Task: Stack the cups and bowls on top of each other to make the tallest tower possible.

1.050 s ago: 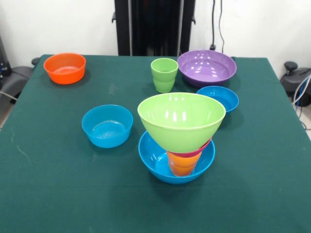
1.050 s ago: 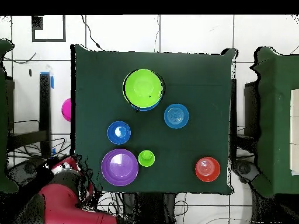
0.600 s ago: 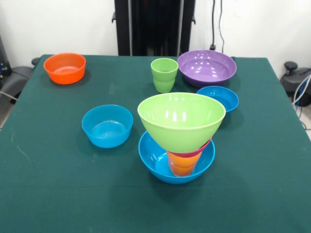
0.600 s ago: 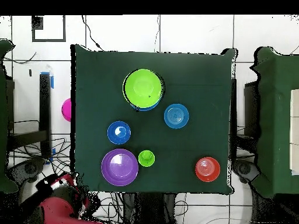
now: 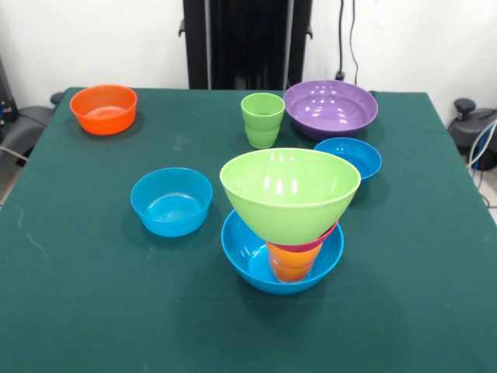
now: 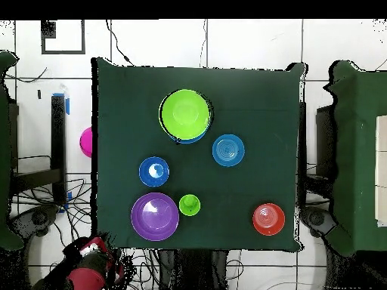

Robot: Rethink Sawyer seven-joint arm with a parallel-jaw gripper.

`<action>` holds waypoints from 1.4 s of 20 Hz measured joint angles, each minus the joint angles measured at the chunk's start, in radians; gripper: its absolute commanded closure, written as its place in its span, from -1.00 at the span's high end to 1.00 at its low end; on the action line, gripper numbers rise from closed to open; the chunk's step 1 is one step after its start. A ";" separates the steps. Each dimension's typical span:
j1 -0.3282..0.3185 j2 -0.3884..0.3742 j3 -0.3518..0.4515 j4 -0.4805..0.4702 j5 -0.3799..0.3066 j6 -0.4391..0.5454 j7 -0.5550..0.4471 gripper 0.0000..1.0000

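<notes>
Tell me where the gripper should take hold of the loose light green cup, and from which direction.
Best guess: take the light green cup by its rim from straight above, one finger inside and one outside. It stands upright, mouth open, apart from its neighbours. Turn the grasp so the outer finger stays clear of the purple bowl close beside it.

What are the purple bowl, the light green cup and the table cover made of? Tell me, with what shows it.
Purple bowl: apparently glossy moulded plastic; bright highlights sit on its smooth inside.
Light green cup: likely the same plastic, a little less shiny, with an even colour and a rounded rim.
Table cover: seemingly a matte dark green cloth; it gives no reflections and shows faint pale scuffs.
</notes>
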 measured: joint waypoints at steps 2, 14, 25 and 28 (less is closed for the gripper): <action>-0.001 0.004 0.006 0.018 0.006 -0.035 0.000 1.00; -0.098 0.023 0.158 0.165 0.100 -0.273 0.000 1.00; -0.235 0.086 0.371 0.330 0.127 -0.531 0.000 1.00; -0.280 0.131 0.439 0.374 0.126 -0.620 0.000 1.00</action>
